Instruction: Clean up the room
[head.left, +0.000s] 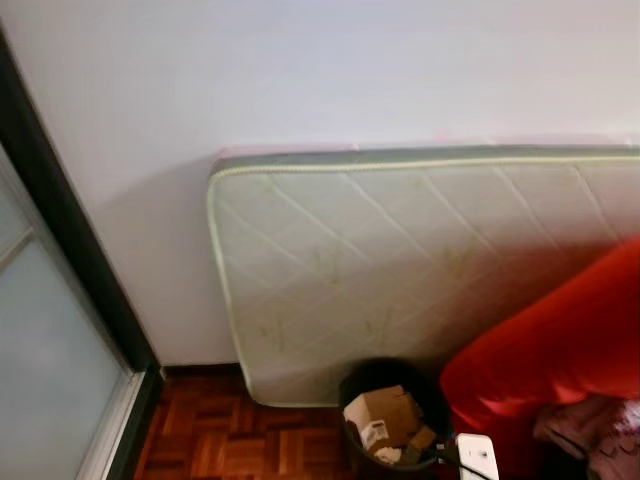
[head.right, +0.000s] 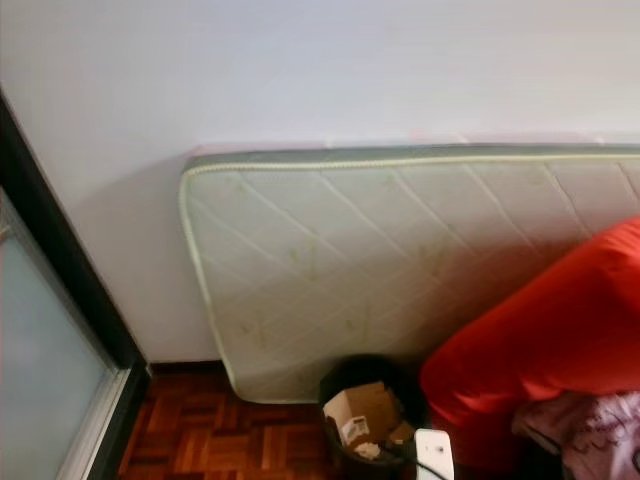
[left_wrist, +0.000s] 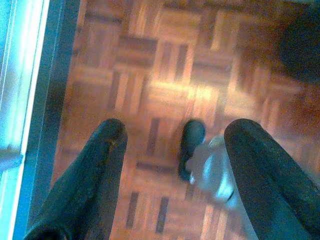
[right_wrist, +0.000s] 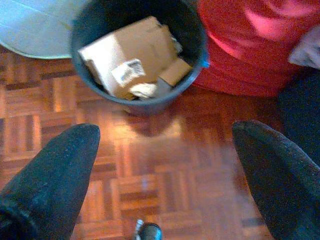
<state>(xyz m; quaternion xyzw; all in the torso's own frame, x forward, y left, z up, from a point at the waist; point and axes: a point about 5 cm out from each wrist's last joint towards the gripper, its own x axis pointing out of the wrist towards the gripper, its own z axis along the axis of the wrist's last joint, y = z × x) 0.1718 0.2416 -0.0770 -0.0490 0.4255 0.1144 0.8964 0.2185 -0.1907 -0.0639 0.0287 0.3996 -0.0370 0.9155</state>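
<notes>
A pale quilted mattress (head.left: 400, 260) stands on its long edge against the white wall (head.left: 300, 70), its lower corner resting on the parquet floor (head.left: 230, 435). Just in front of that corner sits a round black waste bin (head.left: 392, 415), touching or nearly touching the mattress face. The bin holds crumpled cardboard (right_wrist: 135, 52) — brown pieces, one bearing a white printed label — piled to about the rim. Beside the bin, on the robot's right, a red cushioned seat (head.left: 560, 350) bulges out, with a patterned purple-pink cloth (head.left: 600, 425) lying at its lower edge. A white rectangular object (head.left: 477, 457) with a dark cable sits between bin and seat; what it is cannot be made out. Along the robot's left runs a dark-framed sliding door (head.left: 60, 340) with frosted glass.

The right claw (right_wrist: 165, 170) hangs above bare parquet, near the bin but apart from it, its two black fingers (right_wrist: 52, 175) spread wide with nothing between them. The left claw (left_wrist: 175, 165) is likewise spread and empty, hanging over the floor near the door's frame — below it a dark foot with a silvery part (left_wrist: 205, 160) shows, blurred.
</notes>
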